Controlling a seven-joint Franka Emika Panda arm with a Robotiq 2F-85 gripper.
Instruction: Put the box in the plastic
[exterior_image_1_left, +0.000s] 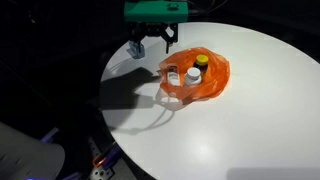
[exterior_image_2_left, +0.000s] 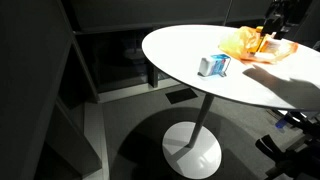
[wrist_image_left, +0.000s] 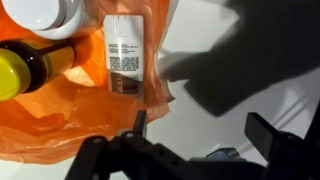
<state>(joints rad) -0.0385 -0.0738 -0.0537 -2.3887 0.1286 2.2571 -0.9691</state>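
Tool (wrist_image_left: 198, 128) hangs open and empty by the bag (wrist_image_left: 50, 130); box (exterior_image_2_left: 213, 66) looks light and stiff, so pinch its narrow sides.

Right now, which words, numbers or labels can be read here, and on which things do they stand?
Nothing can be read.
White label inside the orange plastic bag: dark printed lines, too blurred.
Blue and white box on the table: print too small.
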